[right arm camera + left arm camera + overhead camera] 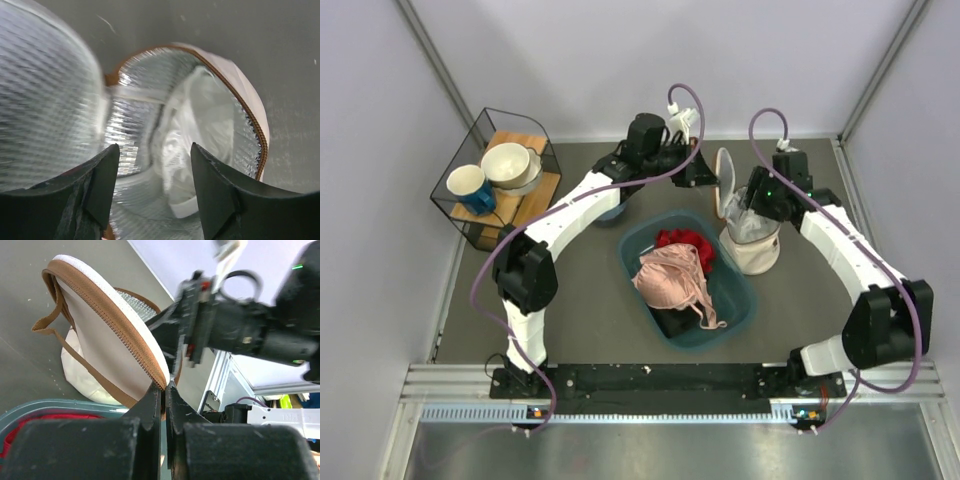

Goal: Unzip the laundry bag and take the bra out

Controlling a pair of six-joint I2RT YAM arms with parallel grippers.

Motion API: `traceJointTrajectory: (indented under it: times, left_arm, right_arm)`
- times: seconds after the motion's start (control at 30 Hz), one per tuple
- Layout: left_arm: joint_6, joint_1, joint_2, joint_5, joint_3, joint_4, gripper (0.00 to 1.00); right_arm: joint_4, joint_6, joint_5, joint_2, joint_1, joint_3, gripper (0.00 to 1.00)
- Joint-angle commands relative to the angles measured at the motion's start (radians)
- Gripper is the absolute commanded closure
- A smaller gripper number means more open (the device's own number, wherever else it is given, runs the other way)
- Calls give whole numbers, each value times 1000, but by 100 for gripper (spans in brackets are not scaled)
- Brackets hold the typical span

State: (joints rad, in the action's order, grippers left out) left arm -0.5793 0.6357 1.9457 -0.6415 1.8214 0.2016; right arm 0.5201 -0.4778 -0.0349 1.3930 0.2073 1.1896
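1. My left claw (162,390) is closed tight. Its two fingers pinch the brown zipper edge of the lid (100,325) between them.
2. The lid stands up on edge, swung open from the laundry bag (755,250). A loose brown strap hangs down from the lid's far rim.
3. The laundry bag sits upright on the grey table (590,335), just beside the far right corner of the teal tub (738,295). Its mouth is wide open.
4. My right claw (154,149) is spread apart and holds nothing. It hangs right over the open mouth, fingers pointing down into it. I cannot tell whether they touch the rim.
5. Looking in from my right wrist, I see a silvery quilted lining and some white fabric (195,125) bunched up inside. The brown zipper band runs round the far edge of the opening.
6. The bra (670,280) is out of the bag. It lies in the teal tub on top of something dark, with a thin strap trailing toward the tub's near side.
7. A red cloth (687,242) lies in the tub too, at the far end, touching the bra.
8. At the far left, well apart from all this, a black wire rack (516,142) holds stacked bowls (508,163) and a blue mug (470,188).
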Motion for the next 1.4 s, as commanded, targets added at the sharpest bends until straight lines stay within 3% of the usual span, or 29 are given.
traceJointTrajectory:
  times: [0.0, 0.23, 0.33, 0.37, 0.4, 0.43, 0.63, 0.77, 1.2, 1.37]
  left_arm:
    - [-8, 1, -28, -26, 4, -61, 100]
    - [6, 2, -31, -20, -4, -56, 100]
    - [6, 2, -31, -21, -5, -54, 100]
    - [7, 2, -34, -18, -5, -54, 100]
    - [16, 2, -39, -14, -7, -51, 100]
    - [21, 2, -40, -7, -11, -41, 100]
    - [39, 2, -34, 9, -10, -27, 100]
    - [32, 2, -19, 2, 6, -27, 100]
    - [44, 4, -2, 20, 15, -11, 100]
    - [41, 4, 16, 26, 19, -7, 100]
  right_arm:
    - [-17, -4, -48, 44, -3, -79, 46]
    - [-45, 10, -137, 118, -5, -157, 49]
    - [-52, 7, -100, 167, -3, -154, 51]
    - [-52, 13, -80, 167, -3, -148, 55]
    - [-52, 16, -65, 144, -3, -139, 87]
    - [-49, 15, -51, 120, -3, -136, 100]
    - [-52, 22, 22, -184, -3, -36, 100]
    - [-57, 28, 72, -296, -3, 82, 100]
    - [-43, -19, 233, -379, -3, 281, 100]
    - [-51, -24, 412, -388, -2, 360, 100]
